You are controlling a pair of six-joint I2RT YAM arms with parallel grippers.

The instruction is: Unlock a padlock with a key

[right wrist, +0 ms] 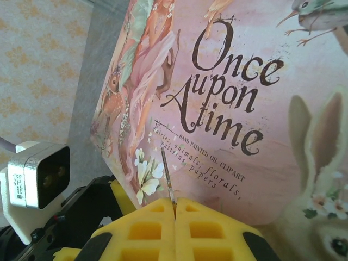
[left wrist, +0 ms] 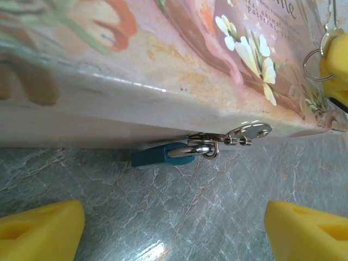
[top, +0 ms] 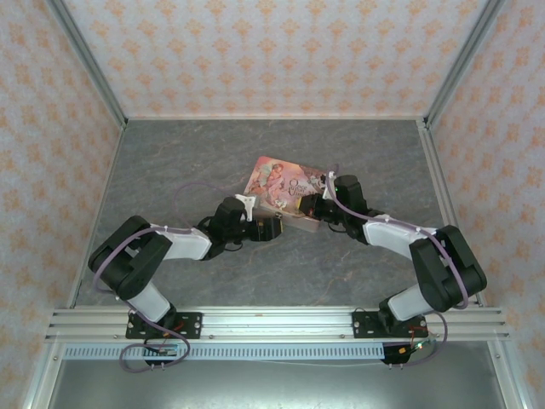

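Note:
The tiny blue padlock (left wrist: 157, 155) hangs against the front wall of the pink tin (left wrist: 163, 81). Its silver shackle (left wrist: 202, 148) is hooked through the tin's metal hasp (left wrist: 247, 132). My left gripper (left wrist: 174, 223) is open, its yellow fingers (left wrist: 41, 228) spread wide just in front of the padlock and apart from it. My right gripper (right wrist: 175, 209) is shut on the key (right wrist: 168, 179), whose thin blade sticks out edge-on over the tin's lid (right wrist: 234, 109). The key's ring (left wrist: 312, 65) shows beside the right gripper's fingers (left wrist: 338, 54). From above, both grippers (top: 277, 228) (top: 308, 207) meet at the tin's near edge.
The pink illustrated tin (top: 281, 183) lies at an angle in the middle of the grey marbled table (top: 196, 162). Patterned walls close in the back and both sides. The left wrist's white camera (right wrist: 38, 174) is close to the right gripper's left side.

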